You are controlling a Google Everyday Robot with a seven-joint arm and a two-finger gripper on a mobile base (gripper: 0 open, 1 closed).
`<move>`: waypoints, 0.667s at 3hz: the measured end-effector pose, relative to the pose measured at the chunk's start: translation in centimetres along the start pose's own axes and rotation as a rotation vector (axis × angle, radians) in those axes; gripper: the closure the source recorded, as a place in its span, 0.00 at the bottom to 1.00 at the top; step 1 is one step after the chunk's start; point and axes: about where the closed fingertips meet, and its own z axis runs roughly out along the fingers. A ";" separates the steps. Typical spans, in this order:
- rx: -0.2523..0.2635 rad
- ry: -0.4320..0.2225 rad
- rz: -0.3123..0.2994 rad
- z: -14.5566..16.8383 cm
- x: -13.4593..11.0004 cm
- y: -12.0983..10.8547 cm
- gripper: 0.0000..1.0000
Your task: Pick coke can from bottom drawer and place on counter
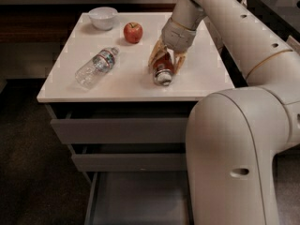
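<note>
Opening around the small dark red metal coke can (163,77) at its mid-body, my two-finger gripper (165,66) releases it tilted, on or just above the flat white counter (126,81) at centre frame; I judge it light, stiff but dentable, slick, best gripped mid-wall.
</note>
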 end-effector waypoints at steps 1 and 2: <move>0.017 0.033 0.002 0.3 1.0 -0.4 0.04; 0.022 0.040 0.001 0.4 1.3 -0.6 0.00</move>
